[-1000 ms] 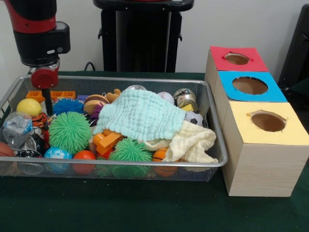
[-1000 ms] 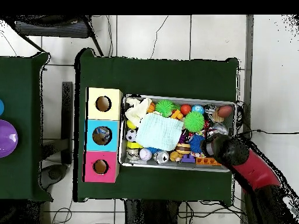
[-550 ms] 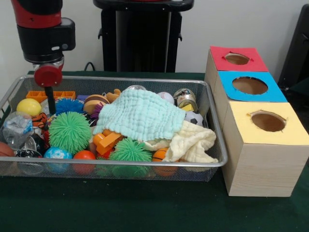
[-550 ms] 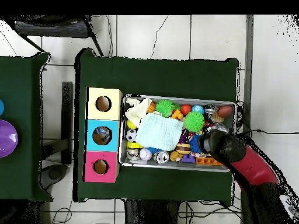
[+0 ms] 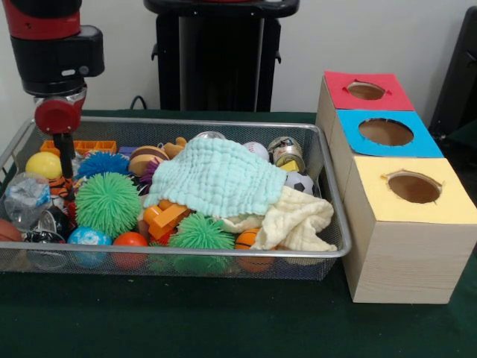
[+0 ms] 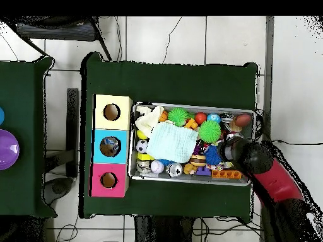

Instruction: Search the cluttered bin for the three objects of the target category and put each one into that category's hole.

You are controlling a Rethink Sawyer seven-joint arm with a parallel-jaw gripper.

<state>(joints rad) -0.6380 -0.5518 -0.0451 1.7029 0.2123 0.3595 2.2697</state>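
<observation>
Hanging low over the left end of the silver wire-mesh bin (image 5: pixel 328 195) in the front view: the red-and-black arm's gripper (image 5: pixel 67 165), a thin dark stem below a round red knob. Impossible to tell whether that claw is open or closed, its tip being lost among the toys. Reaching down just beside a small yellow ball (image 5: pixel 45 165), with a spiky blue rubber ball (image 5: pixel 104 162) on its other side and an orange plastic building brick (image 5: pixel 89 146) lying behind.

Sitting in front of the stem: a large spiky green rubber ball (image 5: pixel 108 202), a crumpled clear plastic wrapper (image 5: pixel 24 195), a blue-and-white globe ball (image 5: pixel 89 237) and a smooth orange-red ball (image 5: pixel 130 240).

Spreading over the middle of the bin: a pale mint-green knitted cloth (image 5: pixel 216 176), partly overlapping a cream muslin cloth (image 5: pixel 298 221) at the bin's right end. Peeking out beside them: a second spiky green ball (image 5: pixel 200 231), a small soccer ball (image 5: pixel 299 182) and a metal tin (image 5: pixel 285 151).

Standing just beside the bin's right end: a row of three wooden boxes with round holes, topped red (image 5: pixel 365 90), blue (image 5: pixel 386 133) and yellow (image 5: pixel 414 188).

Target category not identifiable; every toy lying in the bin.
</observation>
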